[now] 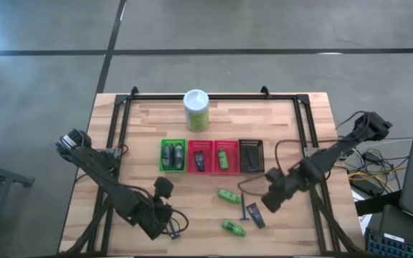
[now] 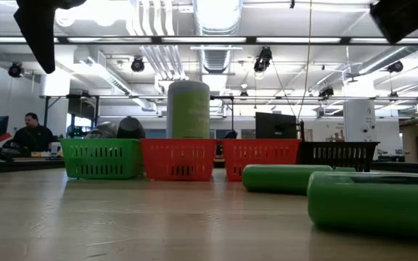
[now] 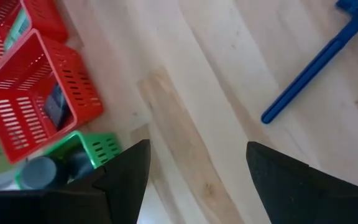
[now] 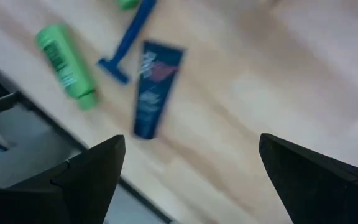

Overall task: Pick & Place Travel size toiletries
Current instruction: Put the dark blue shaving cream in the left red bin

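Loose toiletries lie flat on the near right part of the table: a green bottle (image 1: 228, 196), a blue T-shaped stick (image 1: 244, 209), a dark packet (image 1: 255, 215) and a second green bottle (image 1: 233, 228). More items sit in the green basket (image 1: 172, 155) and both red baskets (image 1: 199, 156). My right gripper (image 1: 269, 201) hovers open just right of the loose items; its wrist view shows the green bottle (image 4: 67, 65), stick (image 4: 126, 40) and packet (image 4: 155, 87) ahead. My left gripper (image 1: 165, 189) is open near the green basket, with the stick (image 3: 316, 65) ahead of it.
A tall white-and-green canister (image 1: 196, 110) stands behind the row of baskets, and a black basket (image 1: 251, 156) ends the row on the right. The loose toiletries lie between the two grippers. A person (image 2: 31, 134) sits far off in the room.
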### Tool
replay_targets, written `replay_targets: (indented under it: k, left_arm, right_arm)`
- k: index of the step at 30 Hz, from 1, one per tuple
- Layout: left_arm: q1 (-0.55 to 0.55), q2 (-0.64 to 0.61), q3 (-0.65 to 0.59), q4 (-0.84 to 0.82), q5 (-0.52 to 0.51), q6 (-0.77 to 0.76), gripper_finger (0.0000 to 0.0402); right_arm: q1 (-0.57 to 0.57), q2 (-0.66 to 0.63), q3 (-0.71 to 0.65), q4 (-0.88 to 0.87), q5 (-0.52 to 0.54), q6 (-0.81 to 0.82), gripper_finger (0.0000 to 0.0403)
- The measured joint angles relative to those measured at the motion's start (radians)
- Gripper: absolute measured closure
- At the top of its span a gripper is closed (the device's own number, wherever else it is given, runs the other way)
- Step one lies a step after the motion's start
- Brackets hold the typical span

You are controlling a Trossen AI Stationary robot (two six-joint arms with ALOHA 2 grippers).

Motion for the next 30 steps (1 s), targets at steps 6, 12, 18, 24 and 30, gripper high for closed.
replay_targets:
  k: [6,12,18,24,30]
  left_arm:
    - [0.003,-0.026,-0.038,-0.008,-0.007,0.004,0.0132]
    - [0.004,-0.060,-0.061,-0.011,-0.007,0.012,0.0132]
    - [0.007,-0.129,-0.119,0.000,-0.006,0.011,0.0132]
    - [0.027,-0.197,-0.186,0.012,-0.007,-0.004,0.0132]
    - [0.042,-0.238,-0.210,0.034,-0.008,-0.005,0.0132]
  right_arm:
    - [0.093,0.118,0.000,0.196,0.002,0.115,0.0035]
    - [0.138,0.218,0.018,0.228,0.002,0.191,0.0035]
    - [0.152,0.298,0.069,0.229,0.002,0.226,0.0035]
    - [0.152,0.409,0.120,0.233,0.002,0.214,0.0035]
    - [0.151,0.492,0.151,0.232,0.006,0.184,0.0035]
